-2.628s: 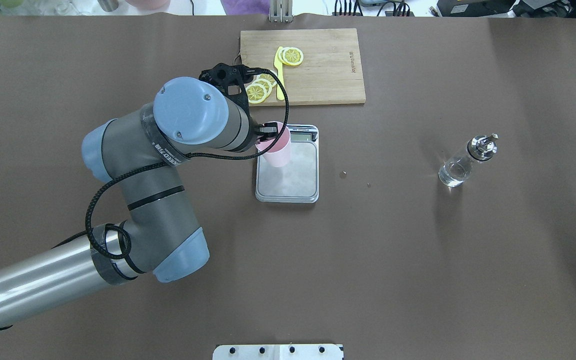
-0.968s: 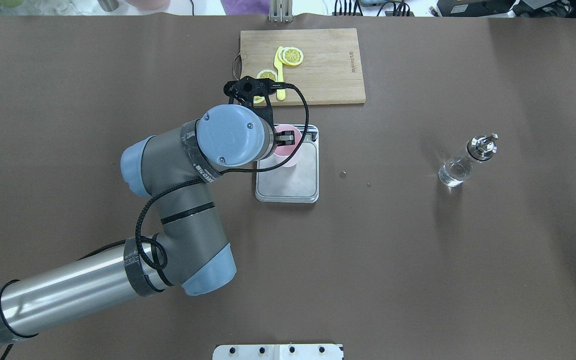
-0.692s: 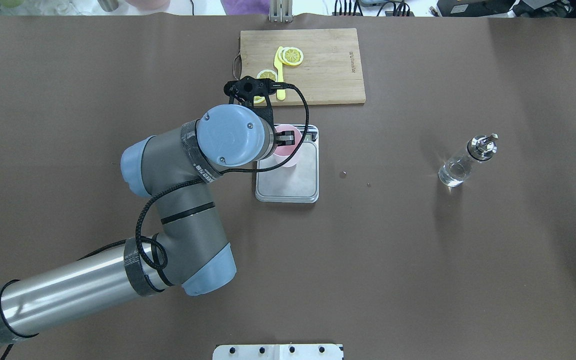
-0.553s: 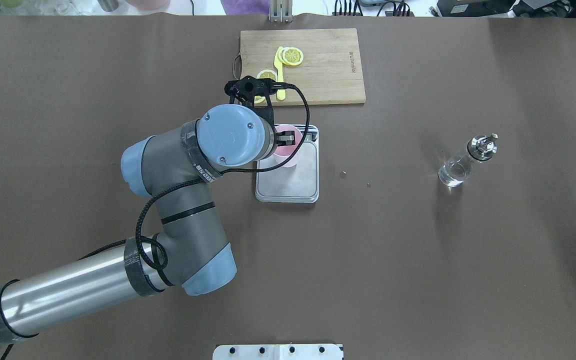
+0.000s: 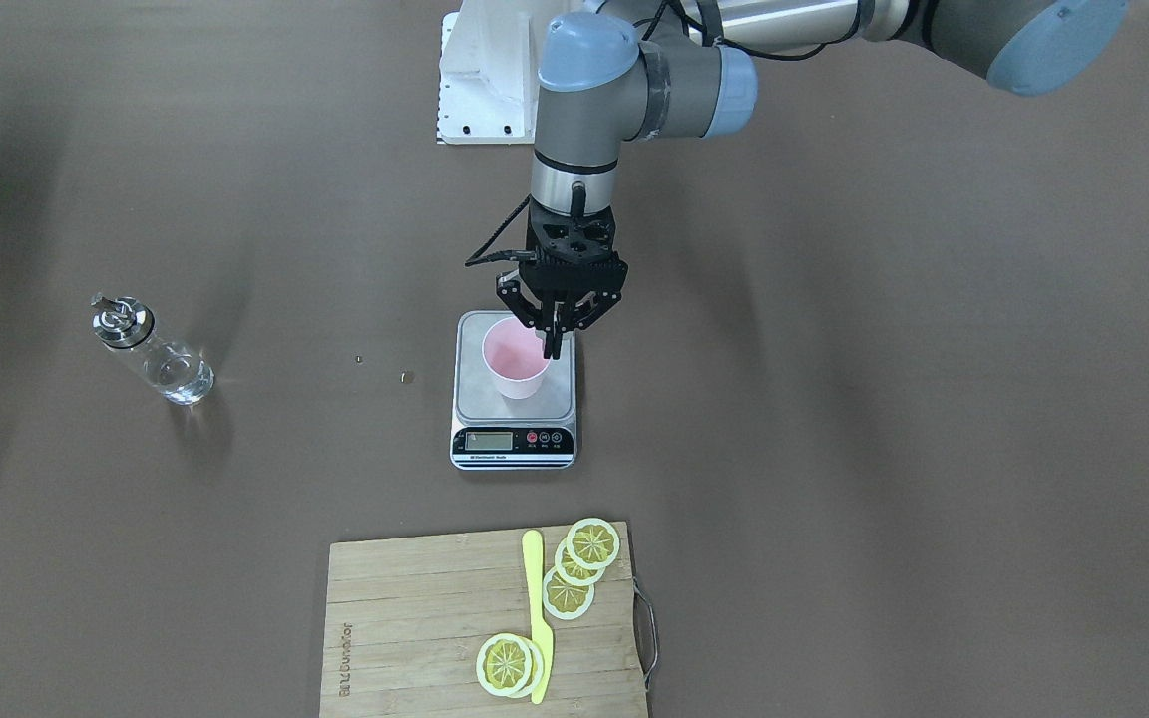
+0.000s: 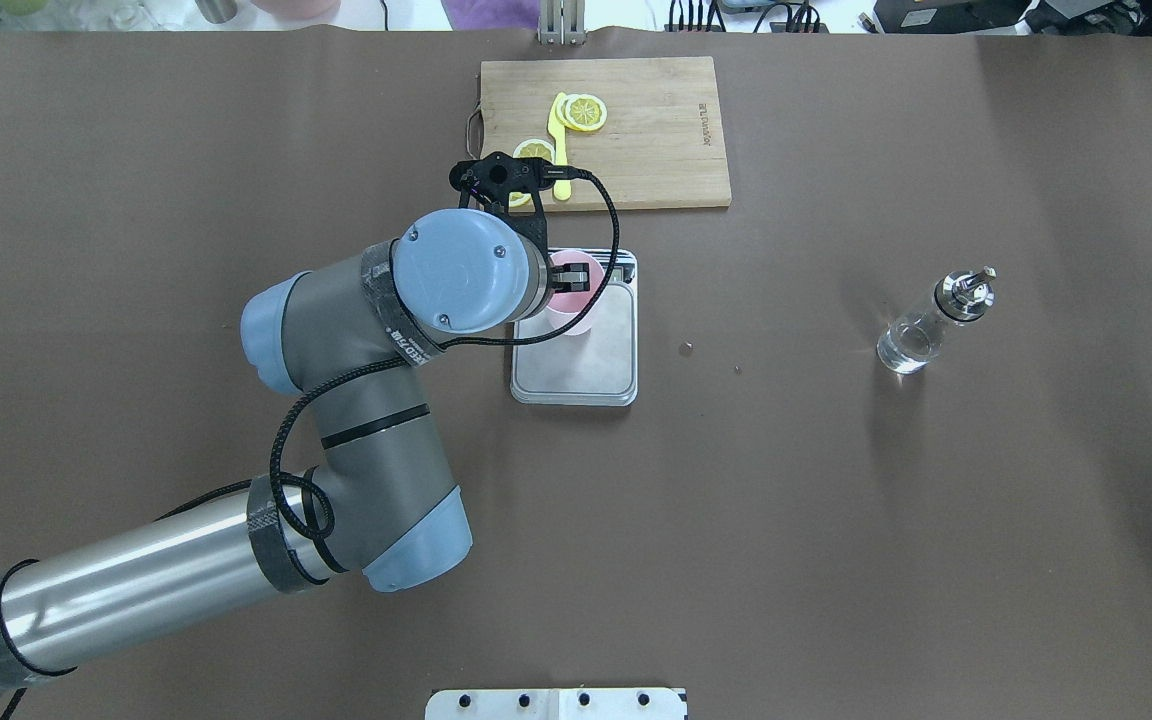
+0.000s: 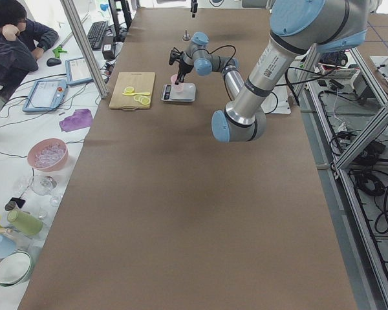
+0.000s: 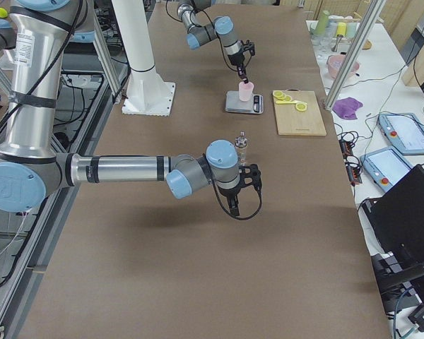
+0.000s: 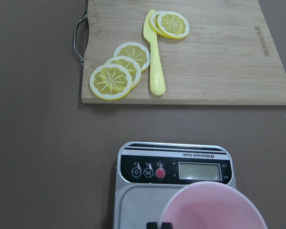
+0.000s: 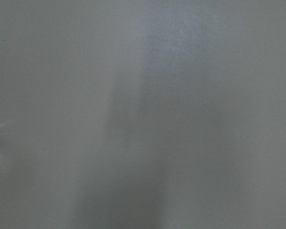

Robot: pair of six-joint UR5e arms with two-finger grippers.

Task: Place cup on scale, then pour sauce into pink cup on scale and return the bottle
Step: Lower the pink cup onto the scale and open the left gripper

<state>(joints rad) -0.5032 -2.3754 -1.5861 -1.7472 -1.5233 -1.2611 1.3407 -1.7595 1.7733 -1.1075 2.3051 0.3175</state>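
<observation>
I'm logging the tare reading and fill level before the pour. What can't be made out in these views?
The scale: no display digits legible in the left wrist view, too small front-facing.
The right gripper: out of sight in the front and top views; its wrist camera shows blurred table.
The cup: base cut off by the left wrist view's bottom edge.
The sauce: level in the bottle too small, glare.

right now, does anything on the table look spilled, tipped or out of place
Nothing spilled or tipped. The cup stands upright on the scale, and the bottle is upright. Only two small specks lie between them.
</observation>
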